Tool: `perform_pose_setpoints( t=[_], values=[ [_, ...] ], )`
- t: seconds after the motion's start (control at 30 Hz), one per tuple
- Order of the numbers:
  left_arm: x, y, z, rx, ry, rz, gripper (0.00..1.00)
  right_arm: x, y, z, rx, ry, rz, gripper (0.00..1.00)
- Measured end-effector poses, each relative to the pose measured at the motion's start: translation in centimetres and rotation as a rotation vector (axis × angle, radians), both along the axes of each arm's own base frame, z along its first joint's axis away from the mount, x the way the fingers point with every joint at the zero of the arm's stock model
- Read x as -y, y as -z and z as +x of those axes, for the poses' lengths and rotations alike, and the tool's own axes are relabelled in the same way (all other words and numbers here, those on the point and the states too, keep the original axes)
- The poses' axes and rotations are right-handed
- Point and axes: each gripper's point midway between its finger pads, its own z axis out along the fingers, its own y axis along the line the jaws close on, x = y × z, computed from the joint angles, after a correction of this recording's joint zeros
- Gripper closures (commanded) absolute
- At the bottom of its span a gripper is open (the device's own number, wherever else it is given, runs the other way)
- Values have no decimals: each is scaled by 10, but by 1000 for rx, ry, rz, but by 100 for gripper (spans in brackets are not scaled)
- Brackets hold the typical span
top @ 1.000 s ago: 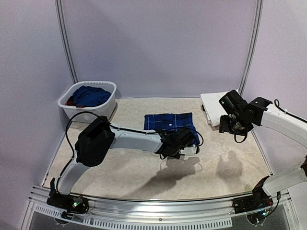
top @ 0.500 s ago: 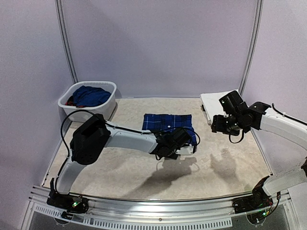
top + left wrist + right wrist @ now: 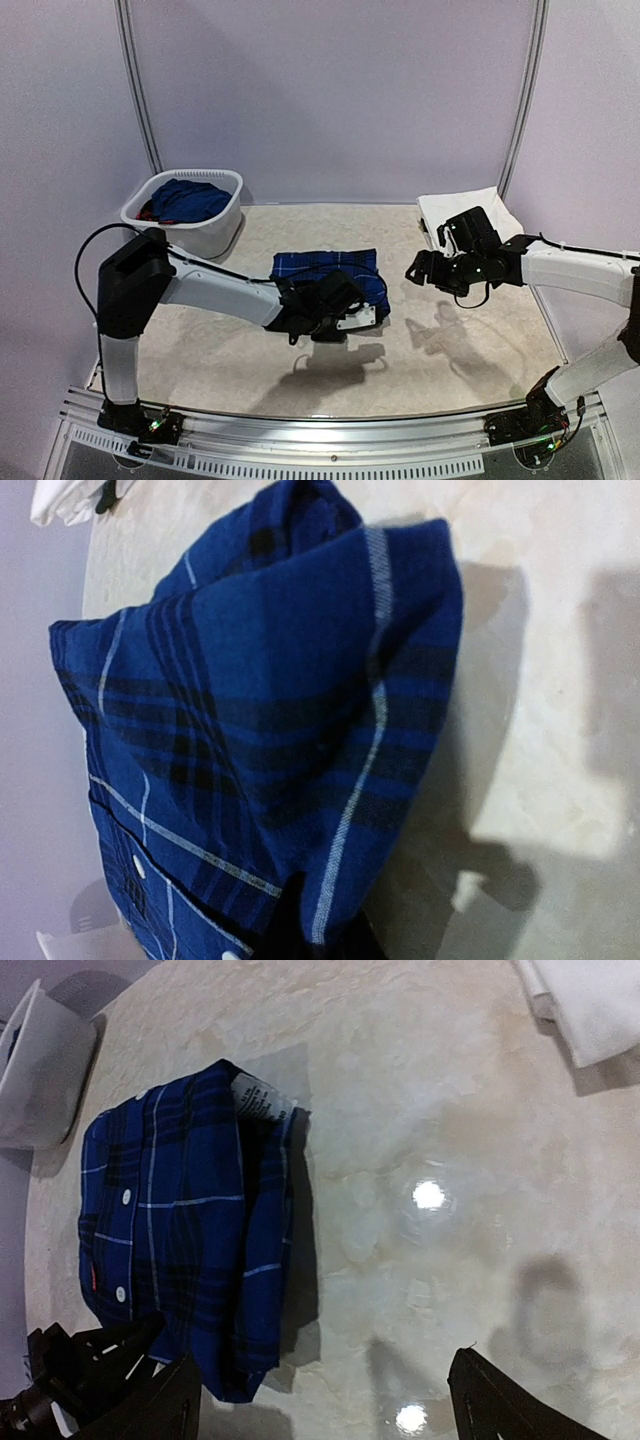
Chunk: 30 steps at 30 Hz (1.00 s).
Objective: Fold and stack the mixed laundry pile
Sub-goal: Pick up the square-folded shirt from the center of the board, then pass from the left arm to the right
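Left jaws pinching plaid shirt (image 3: 280,710), label (image 3: 258,1100) unreadable

Left claw (image 3: 332,300) clamped, right claw (image 3: 418,270) — spread

Blue everywhere here: the plaid shirt (image 3: 260,710) fills the frame from nine o'clock through the centre, folded over on itself, with thin white lines crossing darker bands. Down at six o'clock the left pincer (image 3: 318,935) shows as a dark shape, closed tight on the shirt's lower edge. A small white button (image 3: 137,865) sits at seven o'clock. Out at three o'clock, the beige marbled worktop (image 3: 540,680) has soft shadows across it. Up at eleven o'clock a corner of white cloth (image 3: 62,500) peeks in, and the pale lilac wall (image 3: 30,780) runs down nine o'clock.
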Motion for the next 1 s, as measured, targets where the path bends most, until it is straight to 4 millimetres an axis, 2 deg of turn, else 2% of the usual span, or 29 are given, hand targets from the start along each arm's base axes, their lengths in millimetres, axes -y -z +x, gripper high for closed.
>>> perform_pose_setpoints(
  t=[0.13,0.37,0.57,0.77,0.93,1.0],
  values=[
    [-5,-6,-8,-15,-1,-67,100,-24,7,6,-17,-47,94,5],
    [-7,-7,-13,-25,-2,-109,100,-61,29,15,-83,-124,221,3],
    [-7,-4,-16,-37,-2,-131,100,-82,50,19,-137,-162,302,3],
    [-5,-14,-17,-34,-1,-173,100,-96,67,18,-190,-191,367,10],
    [-2,-20,-18,-37,2,-200,100,-104,77,16,-221,-208,405,20],
    [-2,-23,-18,-37,3,-207,100,-106,77,16,-224,-213,419,28]
  ],
)
